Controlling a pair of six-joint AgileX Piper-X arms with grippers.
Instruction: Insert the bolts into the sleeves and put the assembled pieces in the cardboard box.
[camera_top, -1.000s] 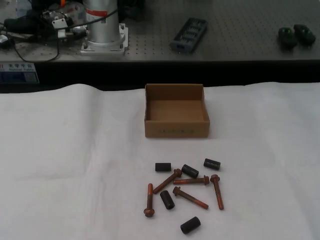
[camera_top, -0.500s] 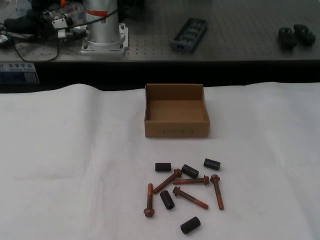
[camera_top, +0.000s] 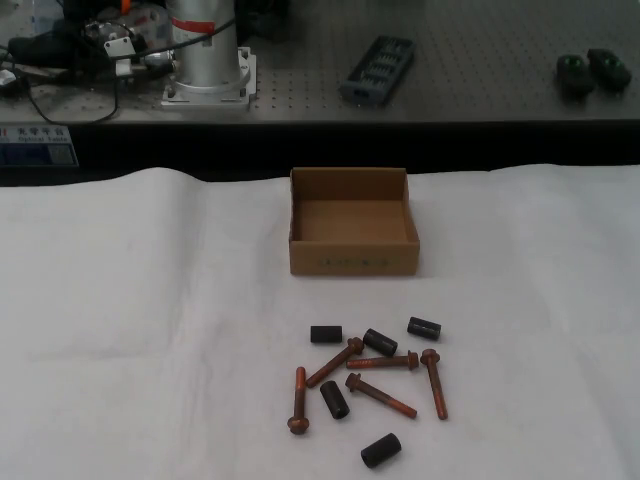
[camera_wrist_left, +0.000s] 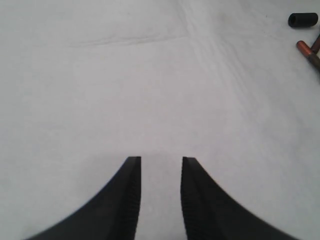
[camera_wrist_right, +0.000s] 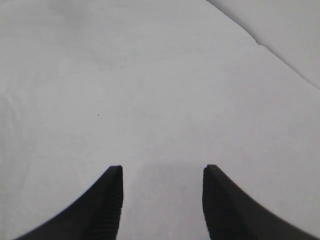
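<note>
A: Grippers?
B: Left gripper (camera_wrist_left: 161, 159) slightly parted, right gripper (camera_wrist_right: 162, 167) wider apart. Both hold nothing, over the white cloth (camera_top: 120, 320).
A: Parts?
B: 5 bolts (camera_top: 381, 395) and 5 sleeves (camera_top: 381, 450) lie loose, unassembled, lower centre of the high view. Cardboard box (camera_top: 353, 262) open-topped at frame centre, beyond them, apart.

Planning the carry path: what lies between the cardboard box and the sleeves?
Bare white cloth, per the high view, from the cardboard box to the sleeves.
</note>
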